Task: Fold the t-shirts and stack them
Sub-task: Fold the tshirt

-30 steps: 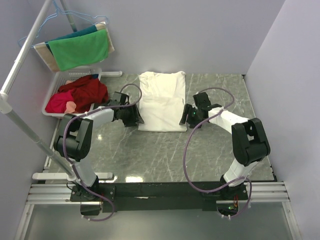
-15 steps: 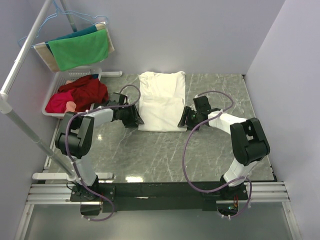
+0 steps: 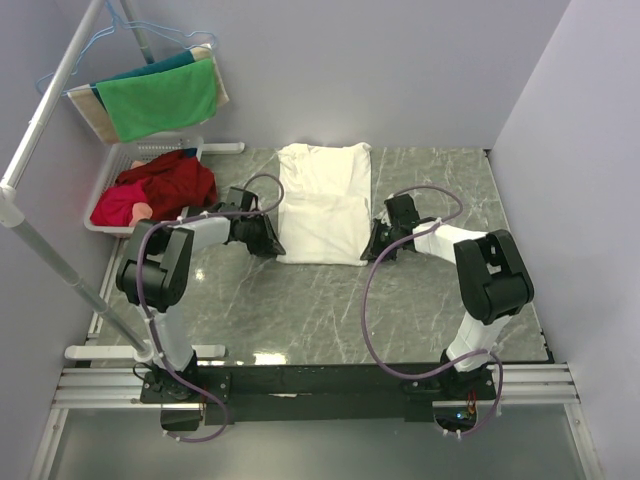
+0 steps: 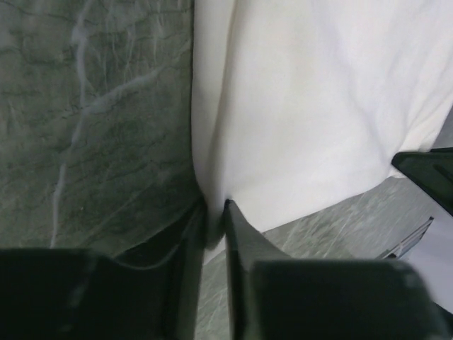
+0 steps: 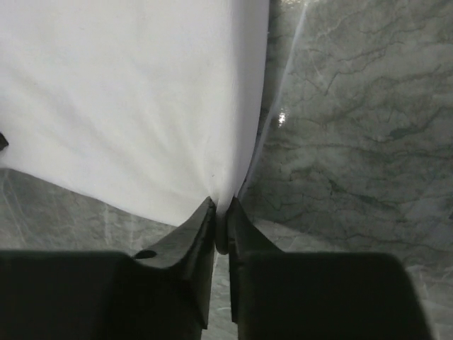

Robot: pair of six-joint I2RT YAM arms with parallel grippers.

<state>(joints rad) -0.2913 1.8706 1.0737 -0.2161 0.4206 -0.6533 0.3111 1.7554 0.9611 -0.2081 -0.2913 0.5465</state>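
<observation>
A white t-shirt [image 3: 322, 202] lies folded into a long rectangle at the back middle of the grey marble table [image 3: 300, 310]. My left gripper [image 3: 272, 243] sits at its near left corner, shut on the t-shirt's edge [image 4: 212, 212]. My right gripper [image 3: 372, 245] sits at the near right corner, shut on that corner's cloth [image 5: 223, 212]. In both wrist views a pinch of white fabric [image 5: 141, 106] shows between the dark fingers. No print shows on the upper face.
A white basket [image 3: 110, 170] with red and pink clothes [image 3: 160, 185] stands at the back left. Green and teal cloths [image 3: 160, 95] hang from a rack [image 3: 50, 95] above it. Purple walls close the back and right.
Both grippers have slid in to the t-shirt's near corners and shut on the cloth. The t-shirt's near edge has drawn in slightly.
</observation>
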